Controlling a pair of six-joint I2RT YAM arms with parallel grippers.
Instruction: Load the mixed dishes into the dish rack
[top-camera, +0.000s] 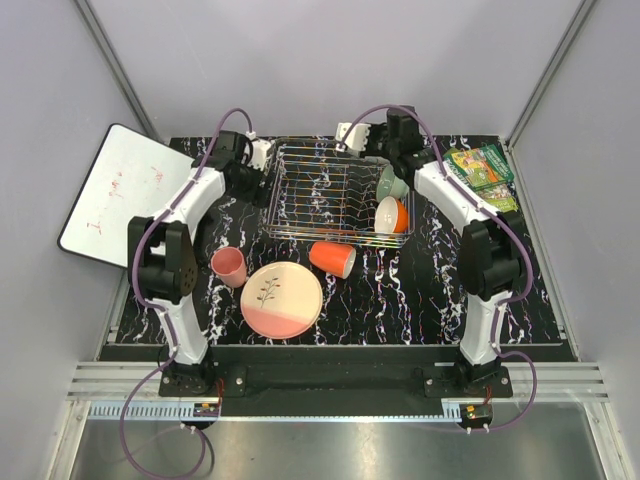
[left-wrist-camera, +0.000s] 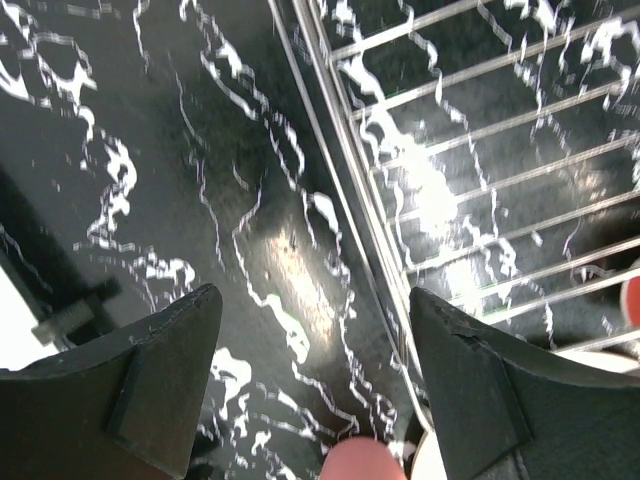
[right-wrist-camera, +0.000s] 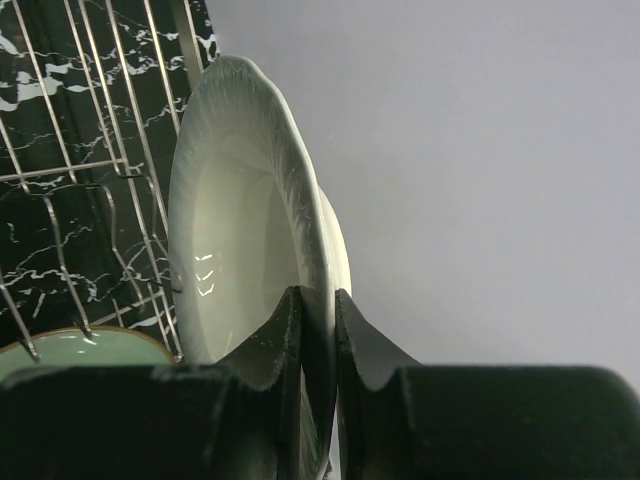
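Nearest, the pink plate, pink cup and orange mug lie on the worktop, not yet loaded. Beyond, the dish rack holds the orange-and-white bowl and pale green bowl. The left gripper hangs wide open and empty beside it. The right gripper pinches the white plate upright at the rack's far right.

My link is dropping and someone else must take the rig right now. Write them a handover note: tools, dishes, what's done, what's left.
Left tool: open and empty, over the table by the rack's left side.
Right tool: shut on the rim of the white plate, held on edge by the rack's far side.
Done: the green bowl and orange-and-white bowl are in the rack's right end.
Left: seat the white plate. Then load the orange mug, which lies on its side, the pink cup and the pink plate. All three are on the table in front of the rack.
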